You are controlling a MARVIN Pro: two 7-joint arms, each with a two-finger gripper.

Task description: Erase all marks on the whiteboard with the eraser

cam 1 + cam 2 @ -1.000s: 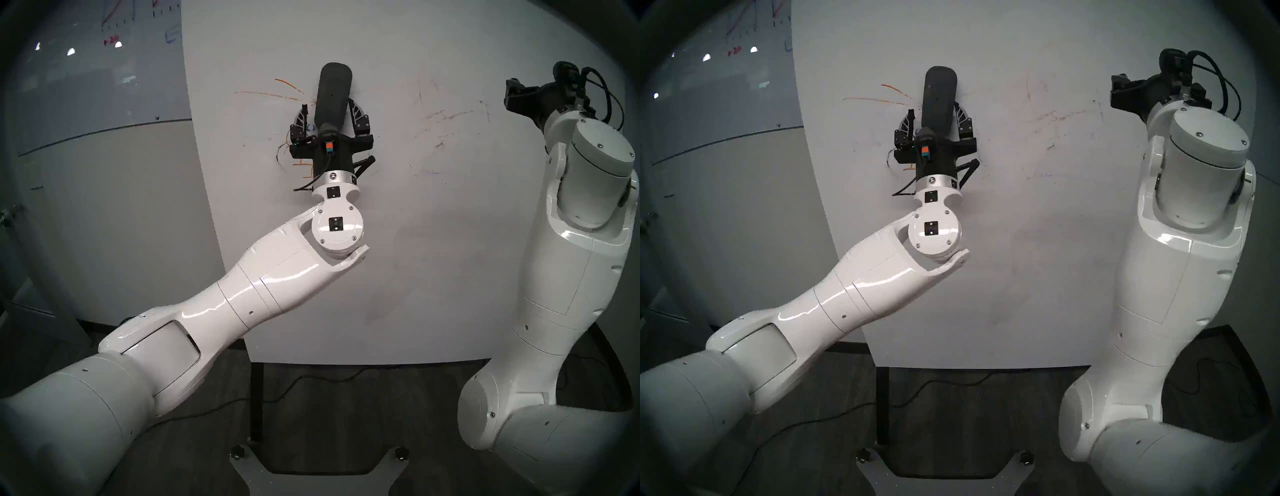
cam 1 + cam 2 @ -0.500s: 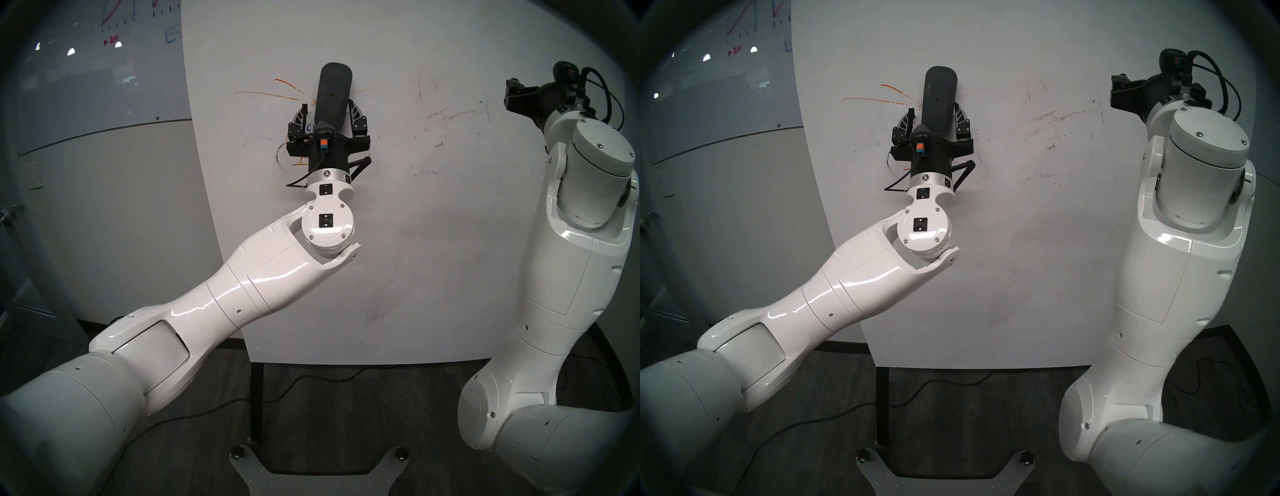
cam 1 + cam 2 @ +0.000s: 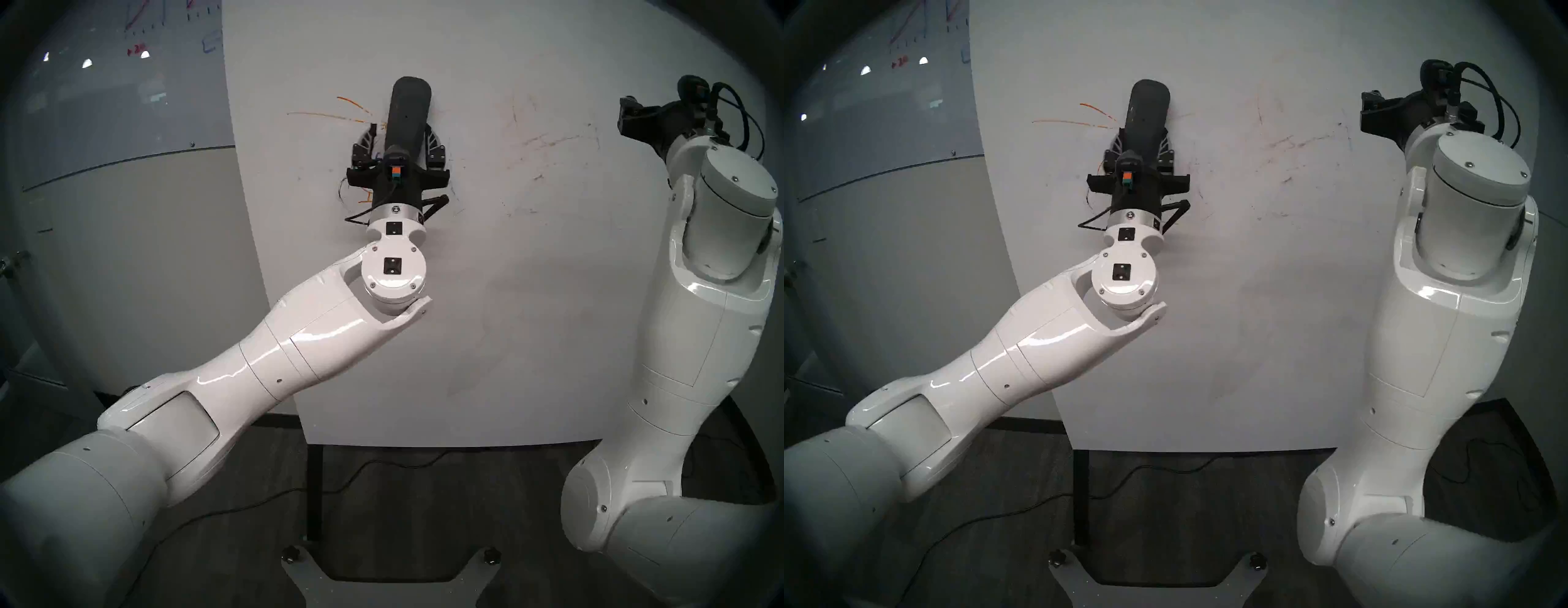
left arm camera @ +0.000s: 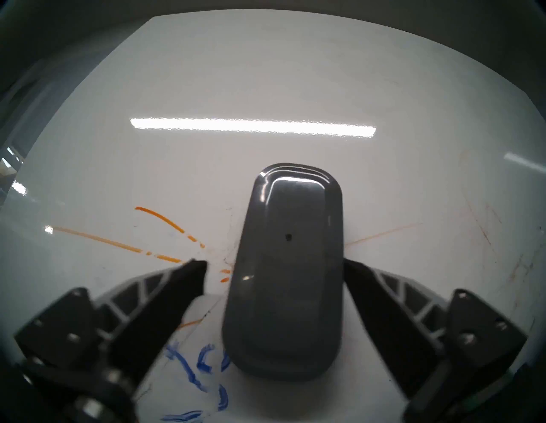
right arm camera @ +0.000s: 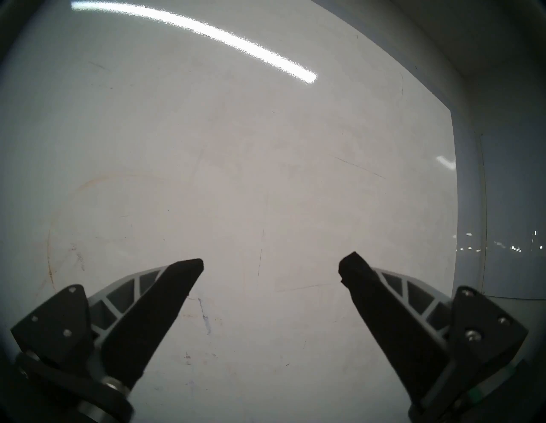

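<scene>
- The grey glass board (image 3: 127,97) lies left of the whiteboard (image 3: 466,297), carrying red and blue graph lines at its top.
- Orange strokes (image 4: 118,243) sit on the whiteboard just left of the eraser (image 4: 285,280); a fainter orange line runs off to the eraser's right.
- Blue scribbles (image 4: 192,372) lie below and left of the eraser, by the left gripper's near finger.
- The left gripper (image 4: 273,265) straddles the eraser with its fingers spread: the right-hand finger lies against the eraser's edge, while the left-hand one stands a little apart from it, white board showing between.
- The eraser stands upright on the whiteboard, left of the board's middle, its rounded top above the fingertips.
- Faint reddish and black smudges (image 3: 551,144) lie well right of the eraser.
- The right gripper (image 5: 270,265) hangs near the whiteboard's upper right, well apart from the eraser, fingers spread wide with nothing between them.
</scene>
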